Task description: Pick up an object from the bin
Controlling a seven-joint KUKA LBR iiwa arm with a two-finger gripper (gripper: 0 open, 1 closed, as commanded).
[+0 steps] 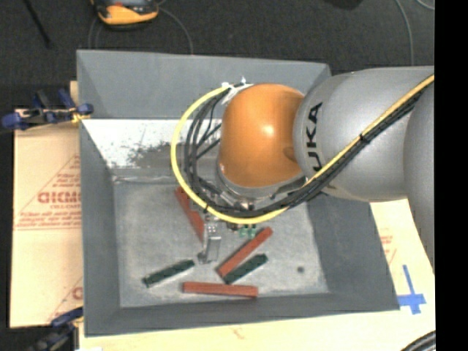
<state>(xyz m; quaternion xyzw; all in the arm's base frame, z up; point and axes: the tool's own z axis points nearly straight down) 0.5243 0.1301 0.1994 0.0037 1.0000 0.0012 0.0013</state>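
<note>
Tool (209, 248): low over the middle of the bin floor, under the arm's orange cover (259, 134); cannot tell whether open or closed
Bin (102, 218): grey metal, thin sticks lying on its floor
Left red-brown stick (189, 209): slanted, just far-left of the tool
Right red-brown stick (246, 250): slanted, just right of the tool
Right green stick (246, 268): alongside it, nearer
Left green stick (170, 273): near-left, right end close to the tool
Near red-brown stick (219, 289): along the near wall
</note>
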